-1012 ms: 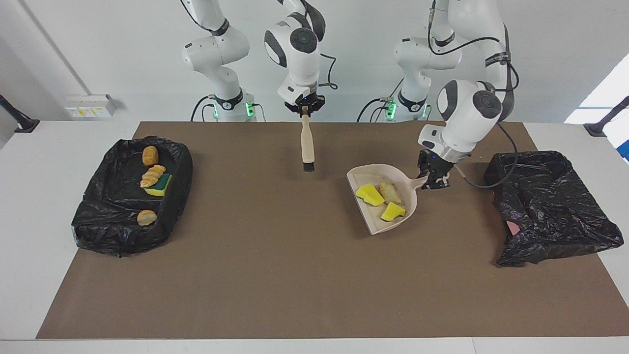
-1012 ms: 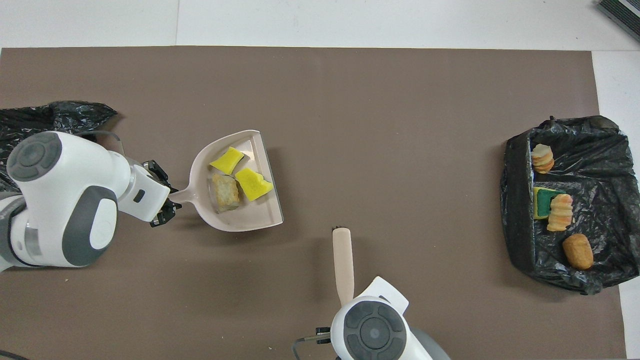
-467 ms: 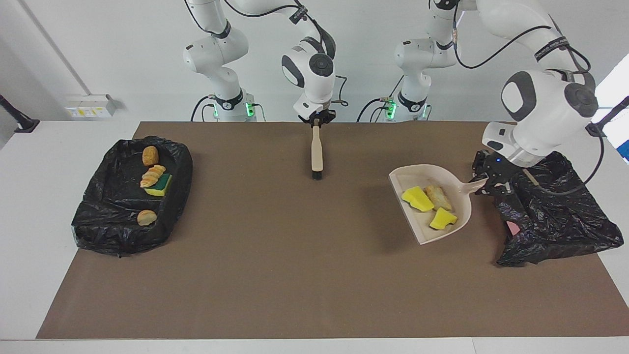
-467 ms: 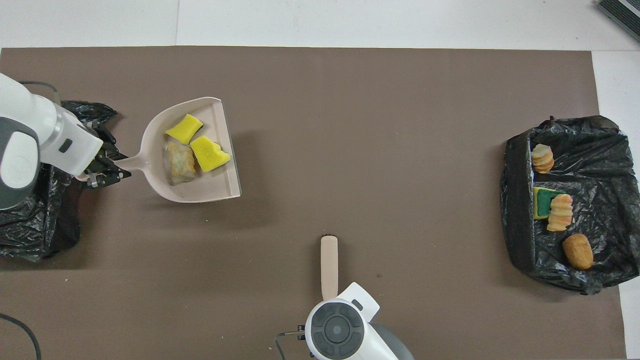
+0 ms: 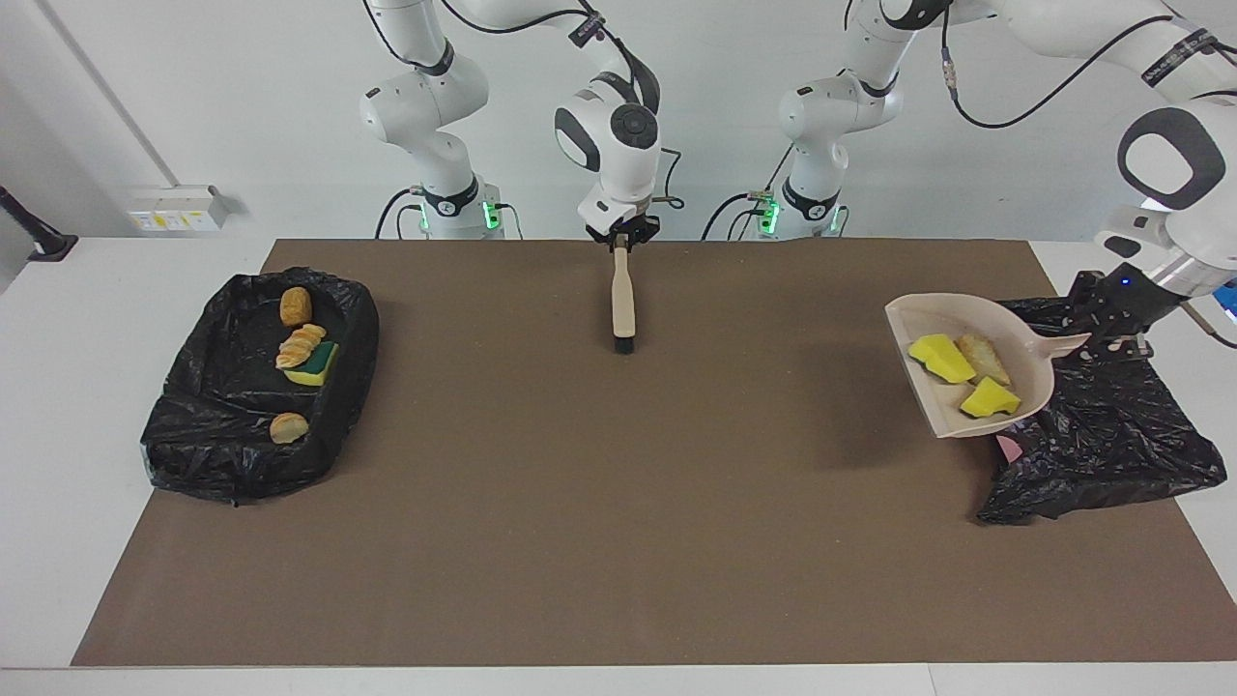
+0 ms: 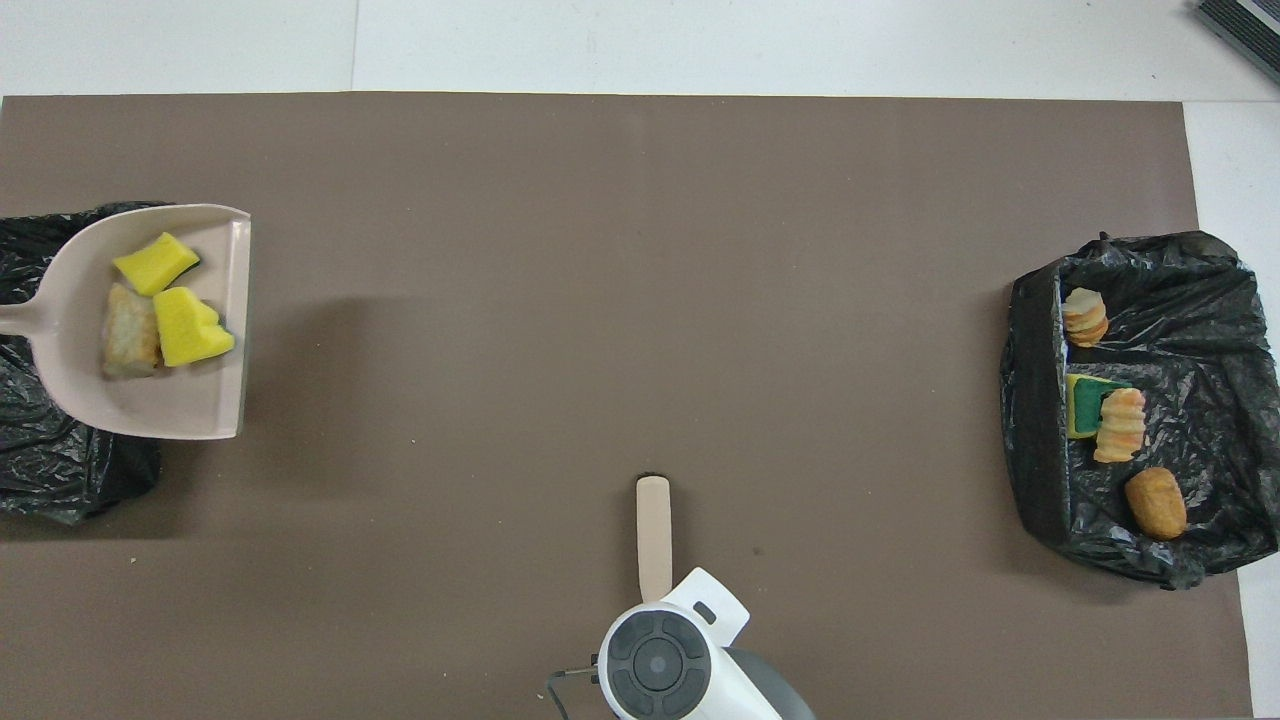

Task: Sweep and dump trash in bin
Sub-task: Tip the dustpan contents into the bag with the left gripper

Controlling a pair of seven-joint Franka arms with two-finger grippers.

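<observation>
Three trash pieces (image 5: 962, 372), two yellow sponges and one bread chunk, ride in the dustpan (image 5: 928, 319), now carried to the black bin bag's (image 5: 1111, 435) nine-o'clock edge by the left gripper (image 5: 1111, 324), jaws pinching its handle. Four pieces (image 5: 295, 358) lie in the other bag (image 5: 193, 425). The right gripper (image 5: 623, 237) holds the brush (image 5: 623, 300), its jaws loosening.

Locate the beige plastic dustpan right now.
The beige plastic dustpan is raised in the left claw over the crumpled black bag at the left arm's table end.

Brown mat (image 5: 580, 503), wall socket (image 5: 179, 208)
</observation>
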